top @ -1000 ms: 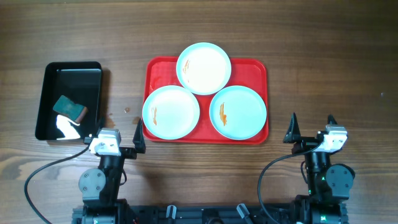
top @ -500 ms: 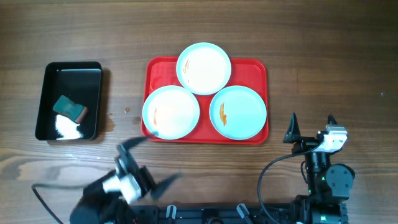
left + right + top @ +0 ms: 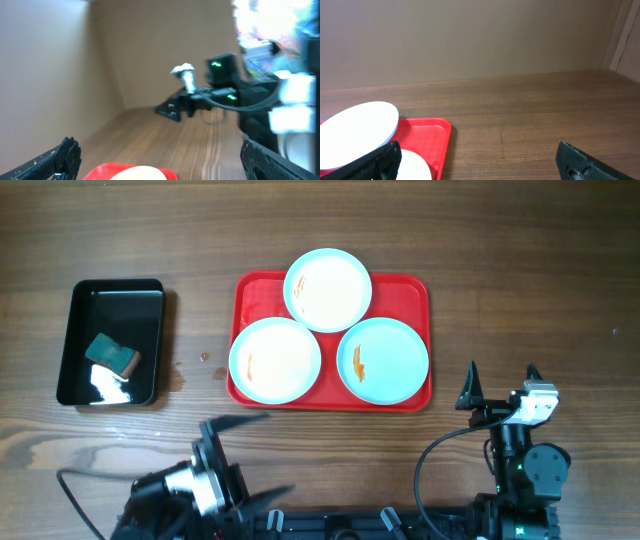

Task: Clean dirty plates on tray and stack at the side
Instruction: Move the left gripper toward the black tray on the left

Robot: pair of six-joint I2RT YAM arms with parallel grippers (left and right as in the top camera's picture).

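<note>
Crowding the tray (image 3: 414,288) are three touching plates (image 3: 275,360).

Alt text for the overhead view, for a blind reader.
Three pale plates, some smeared orange, sit on a red tray; a black tray with a sponge lies beside it. The left arm and right arm sit below, jaws open.

Tray (image 3: 420,292) at middle of table (image 3: 530,240); three plates on tray; far plate (image 3: 328,289) at tray's far middle, jutting over far rim, lapping onto both near plates; left plate (image 3: 275,360) in tray's near-left part, edge over left rim; right plate (image 3: 383,360) in near-right part; smaller tray (image 3: 70,340) well left of tray, apart from it; block (image 3: 111,354) inside smaller tray; left gripper (image 3: 250,460) nearer than tray's near-left corner; right gripper (image 3: 501,370) right of tray's near-right corner, apart.
</note>
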